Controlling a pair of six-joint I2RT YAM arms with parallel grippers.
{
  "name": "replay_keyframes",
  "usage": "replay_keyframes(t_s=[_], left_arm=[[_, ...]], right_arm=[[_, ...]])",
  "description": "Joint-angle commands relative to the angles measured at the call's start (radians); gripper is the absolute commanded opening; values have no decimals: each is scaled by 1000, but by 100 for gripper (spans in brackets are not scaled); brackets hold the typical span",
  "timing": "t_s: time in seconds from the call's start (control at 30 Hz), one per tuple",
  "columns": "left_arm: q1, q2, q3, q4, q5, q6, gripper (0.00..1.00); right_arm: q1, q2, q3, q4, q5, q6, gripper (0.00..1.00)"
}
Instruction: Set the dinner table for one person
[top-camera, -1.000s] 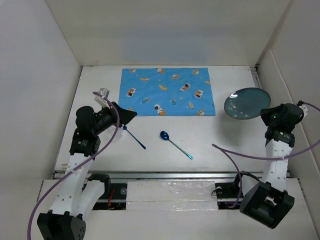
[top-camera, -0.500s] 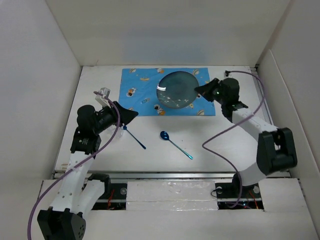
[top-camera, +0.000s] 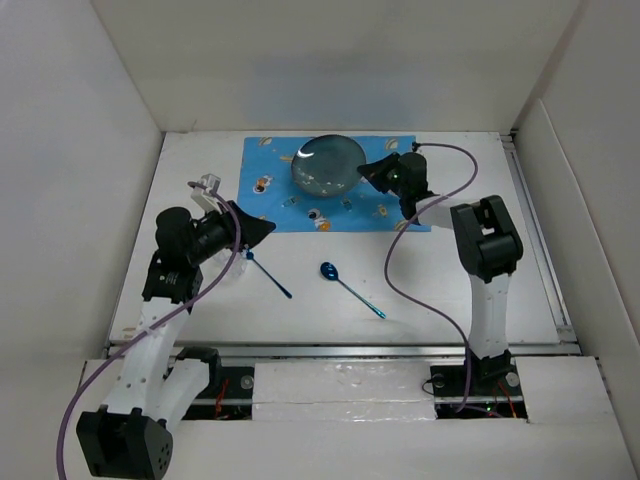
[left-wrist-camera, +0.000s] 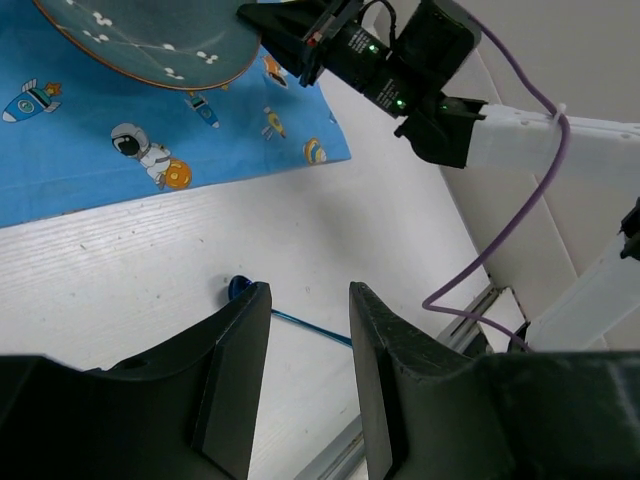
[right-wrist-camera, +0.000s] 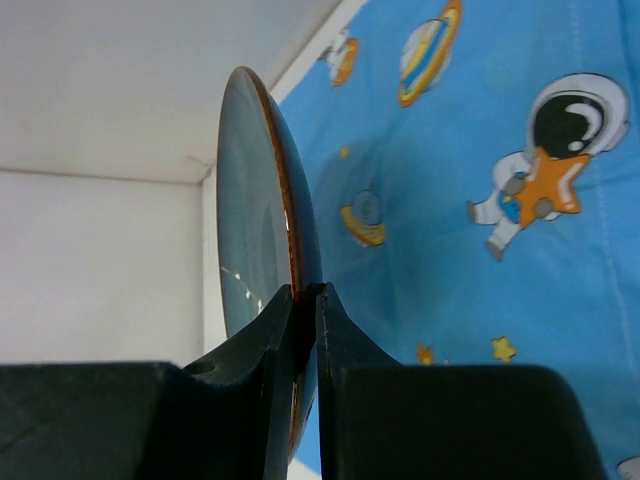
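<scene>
One teal plate (top-camera: 326, 163), pinched by its rim in the right claw (top-camera: 366, 170) above the blue placemat (top-camera: 275, 170) at upper centre, presumably for setting down; left claw (top-camera: 262, 232) parted, empty.

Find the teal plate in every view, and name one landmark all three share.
Top external: plate at top centre, over the far edge of the blue placemat, gripped by the right pincer.
Left wrist: top-left corner, above the placemat.
Right wrist: edge-on, left of centre, clamped in the pincer.
Shared landmark: the astronaut-print placemat.
</scene>
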Motion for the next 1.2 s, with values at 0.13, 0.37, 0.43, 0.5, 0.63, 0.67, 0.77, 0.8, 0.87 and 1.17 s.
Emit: replay_keyframes(t_s=[0.13, 0.37, 0.43, 0.5, 0.63, 0.67, 0.77, 0.8, 0.87, 1.17], left_arm=[[15, 7, 29, 43, 23, 10, 34], [15, 14, 26, 52, 29, 6, 34], [15, 10, 20, 53, 30, 3, 34], [15, 1, 23, 55, 24, 3, 34], [25, 1, 22, 49, 15, 3, 34], [25, -4, 25, 49, 6, 3, 34], [25, -2, 29, 35, -11, 7, 34], [25, -4, 34, 26, -25, 10, 35], [25, -18, 34, 21, -39, 9, 35], [25, -28, 98, -52, -233, -32, 0]], right_arm=[[36, 58, 151, 267, -19, 128, 0], [36, 62, 17, 289, -8, 159, 0], [36, 52, -16, 263, -8, 146, 17], [27, 18, -34, 195, -6, 99, 34], [27, -66, -57, 46, 17, -14, 50], [27, -97, -49, 4, 18, -39, 51], [27, -145, -44, -172, 64, -136, 59], [27, -180, -46, -236, 87, -159, 62], [27, -204, -55, -306, 142, -226, 62], [224, -381, -100, -461, 181, -458, 0]])
